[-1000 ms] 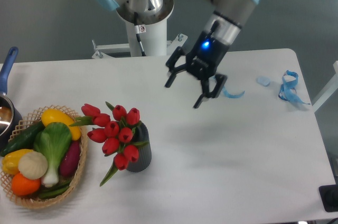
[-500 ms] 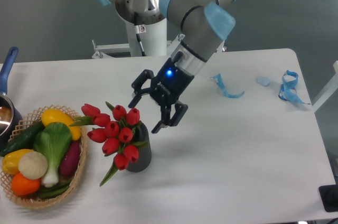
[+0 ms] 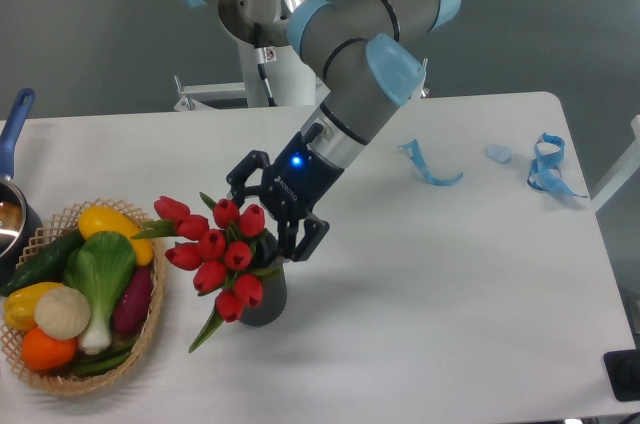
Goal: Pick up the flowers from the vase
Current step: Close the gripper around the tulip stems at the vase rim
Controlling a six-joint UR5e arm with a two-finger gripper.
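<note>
Your claw point(image 3: 268, 212) is spread wide, fingers angled down-left, right at the upper right edge of the flowers point(image 3: 218, 249). One finger point(image 3: 241, 172) sits above the top buds, the other point(image 3: 306, 237) by the vase point(image 3: 265, 294) rim; can't tell if either touches. Nothing pinched. Flowers are in the vase, leaning left, vase upright on the bench point(image 3: 430, 284). Wicker basket point(image 3: 150, 324) of vegetables just left of the vase. Blue ribbons point(image 3: 430, 166) far right, well apart.

Robot lab: pedestal-mounted arm point(image 3: 350, 44) at white table point(image 3: 450, 284)
</note>
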